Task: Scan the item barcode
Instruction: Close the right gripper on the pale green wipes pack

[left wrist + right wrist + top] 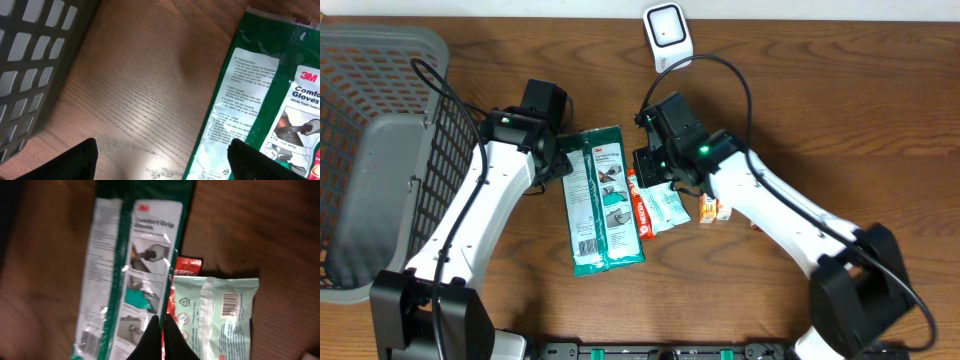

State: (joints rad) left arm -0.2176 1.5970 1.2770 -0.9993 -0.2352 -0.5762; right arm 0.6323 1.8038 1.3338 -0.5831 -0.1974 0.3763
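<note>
gloves pack (605, 200) on table (820, 90), closed right tool (160, 325) at its edge

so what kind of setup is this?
Probably a mock checkout bench, not a real store: a white barcode scanner standing on a wooden table, a grey basket at the left, packaged goods like the green gloves pack.

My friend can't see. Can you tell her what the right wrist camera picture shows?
The right arm's black tool, shut, hovers over packets on a brown wooden table. A long green plastic glove packet lies left, a pale green plastic packet with a barcode lies right, and a thin red packet sits between them.
</note>
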